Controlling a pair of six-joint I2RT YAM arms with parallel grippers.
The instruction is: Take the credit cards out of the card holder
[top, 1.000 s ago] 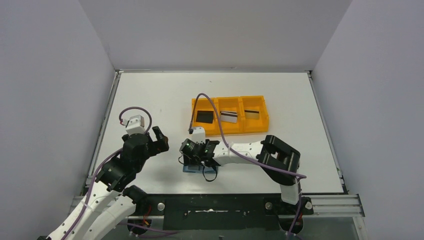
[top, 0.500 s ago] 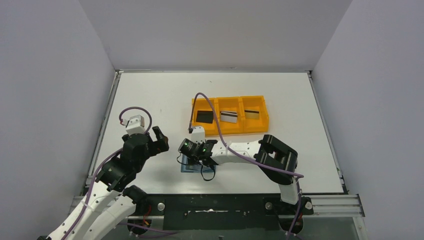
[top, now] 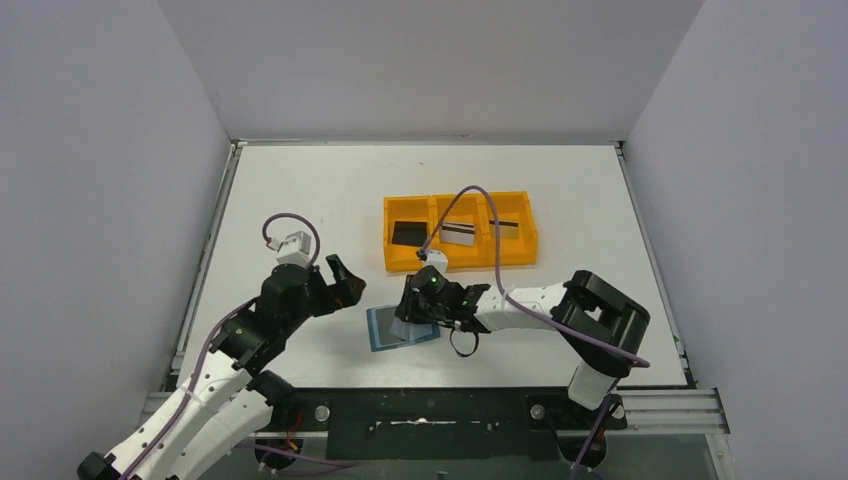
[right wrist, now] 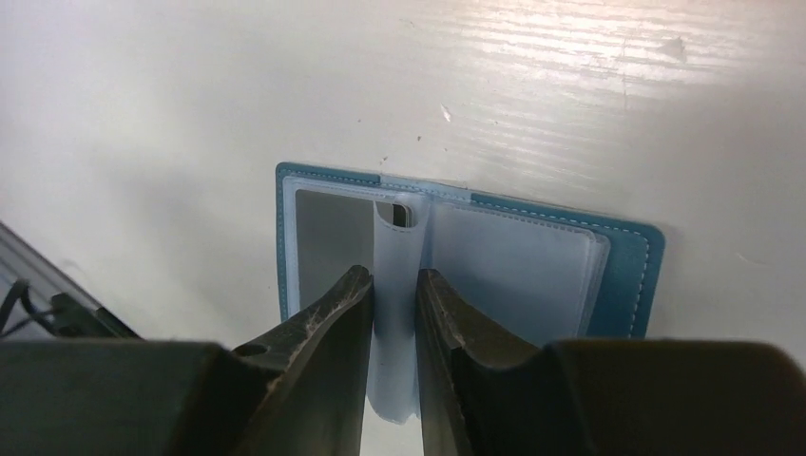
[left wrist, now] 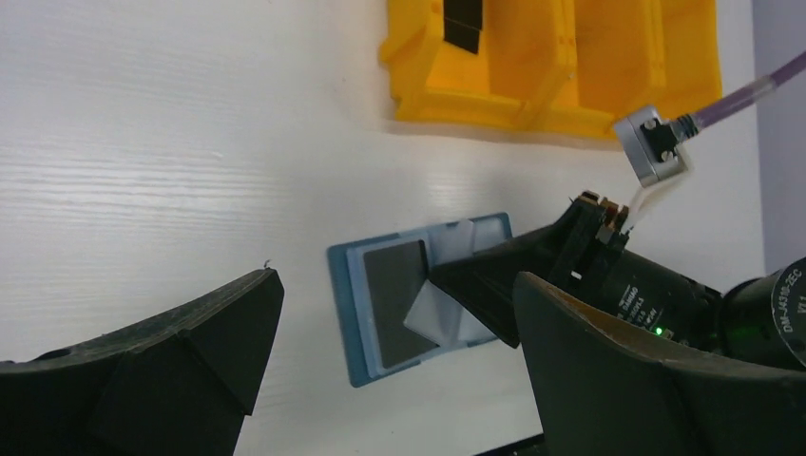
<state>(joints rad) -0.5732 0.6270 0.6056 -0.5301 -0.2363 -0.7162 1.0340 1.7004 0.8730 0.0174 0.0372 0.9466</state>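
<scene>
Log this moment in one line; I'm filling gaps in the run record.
right gripper: shut on clear sleeve of open card holder | left gripper: open, not touching holder | credit cards: several in orange tray

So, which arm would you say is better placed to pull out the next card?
Left, probably. The right tool is shut on a clear sleeve of the holder, baring a grey card; the left tool hangs open beside the holder, free.

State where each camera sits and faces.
Top external: above, behind the bases, looking down at the table; left hand, right hand show.
Left wrist: on the left arm, faces the card holder and orange tray between its open fingers.
Right wrist: on the right arm, looking down at the card holder; its fingers pinch a clear pocket.
All three share the card holder.
</scene>
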